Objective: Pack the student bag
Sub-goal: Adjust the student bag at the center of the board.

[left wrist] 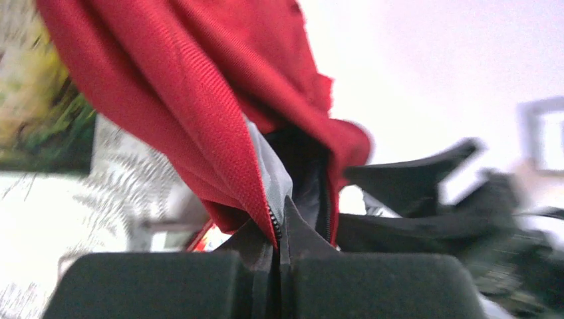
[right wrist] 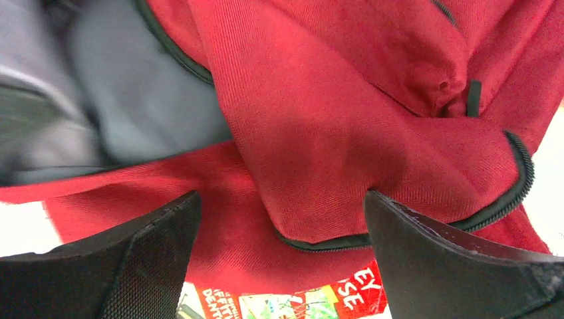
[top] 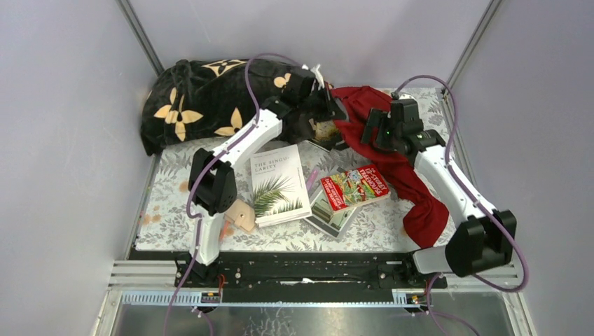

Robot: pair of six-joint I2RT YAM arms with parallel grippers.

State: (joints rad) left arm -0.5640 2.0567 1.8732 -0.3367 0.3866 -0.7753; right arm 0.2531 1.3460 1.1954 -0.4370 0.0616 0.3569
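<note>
The student bag (top: 403, 175) lies limp right of centre. The left tool (left wrist: 279, 256), fully closed, pinches its zipper edge. The right tool (right wrist: 281, 199) gapes empty; it should grip the opposite edge to spread the mouth.

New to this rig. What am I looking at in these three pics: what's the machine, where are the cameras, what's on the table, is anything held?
Two robot arms are bolted to the near table edge. The wide picture looks down from above and behind them: left arm, right arm. The other two come from a camera on each wrist, looking past that arm's own jaws. On the table lie the red student bag, a black flowered blanket, a white book with a fern cover, and a red book on top of another. The left jaws are shut on the bag's zipper edge, as its wrist view shows. The right jaws stand open over a fold of the bag, gripping nothing.
</note>
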